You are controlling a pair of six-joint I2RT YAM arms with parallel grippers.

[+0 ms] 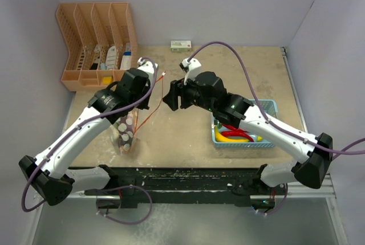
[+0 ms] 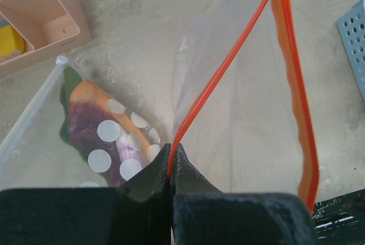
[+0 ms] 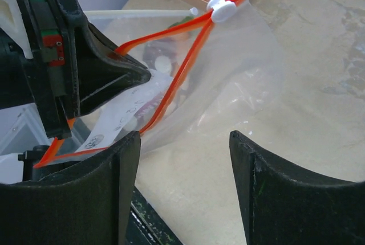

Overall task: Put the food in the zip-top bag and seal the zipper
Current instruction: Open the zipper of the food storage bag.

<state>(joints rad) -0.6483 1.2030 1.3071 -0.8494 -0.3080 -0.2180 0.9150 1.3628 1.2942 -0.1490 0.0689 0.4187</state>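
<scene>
Gaping open, the clear zip-top bag (image 2: 239, 102) holds no food.

Beige table (image 1: 182, 137), peach rack (image 1: 97, 40) far left, small box (image 1: 181, 45) behind, blue basket (image 1: 242, 146) right — zip-top bag (image 1: 126, 135) left

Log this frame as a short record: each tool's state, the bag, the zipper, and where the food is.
left tool: shut on the zipper strip
right tool: open, empty, facing the bag mouth
zip-top bag: empty; purple, orange and green food is in another bag
zipper state: unsealed, strips apart, white slider at one end
left out: yellow and red pieces in the blue basket
</scene>
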